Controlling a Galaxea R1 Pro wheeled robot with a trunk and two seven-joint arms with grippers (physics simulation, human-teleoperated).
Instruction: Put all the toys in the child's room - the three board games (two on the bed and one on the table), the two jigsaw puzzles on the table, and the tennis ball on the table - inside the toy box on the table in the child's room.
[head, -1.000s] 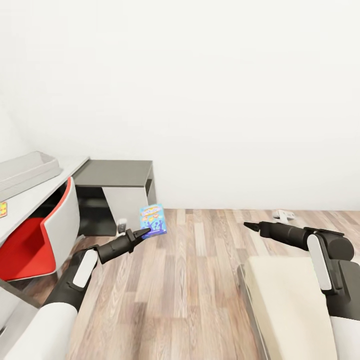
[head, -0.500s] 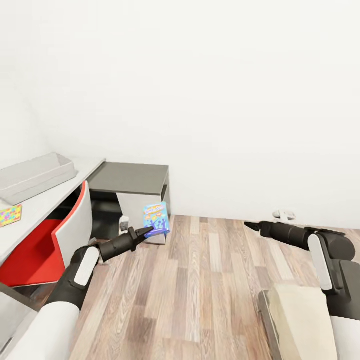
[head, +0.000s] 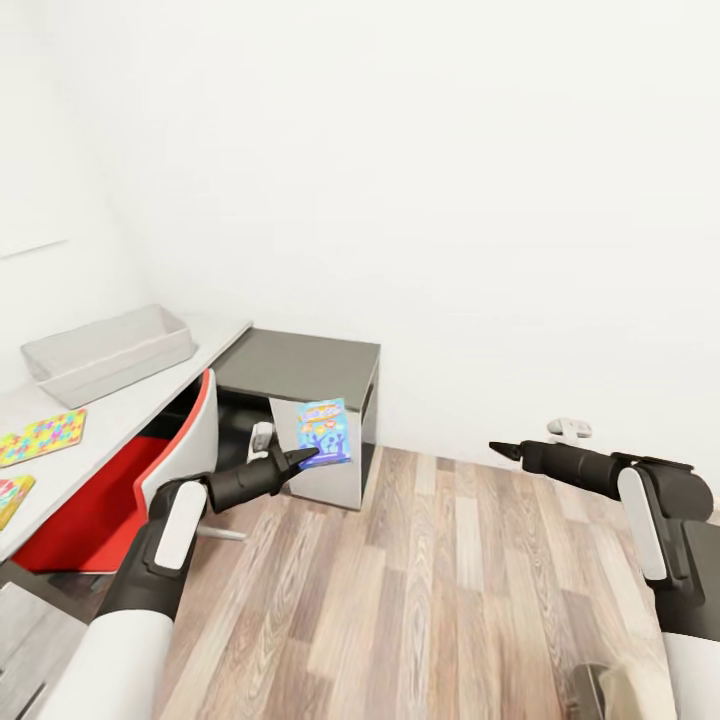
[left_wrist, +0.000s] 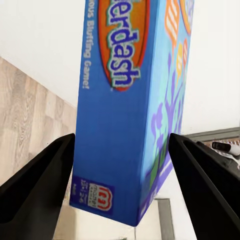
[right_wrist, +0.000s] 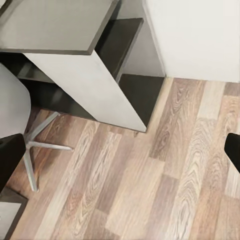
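One board game, the small blue box (head: 325, 431), is pinched upright between my left gripper (head: 297, 458) fingers; the left wrist view shows both fingers pressed against its broad faces, the box (left_wrist: 131, 107) hanging slightly tilted. From the box, the toy box (head: 110, 352) sits on the table (head: 120, 415) at about ten o'clock, well apart, with a jigsaw puzzle (head: 42, 437) lying flat on the table at nine o'clock, nearer me. A red-and-white chair (head: 165, 460) stands between my arm and the table edge, and the dark cabinet (head: 300, 365) is just behind the box. My right gripper (head: 497, 449) hangs empty at three o'clock over the wood floor (head: 420, 590), fingers spread. I judge I'm mid-carry: I should swing toward the tray, lift the box above the chair back and tray wall, and keep the grip firm.
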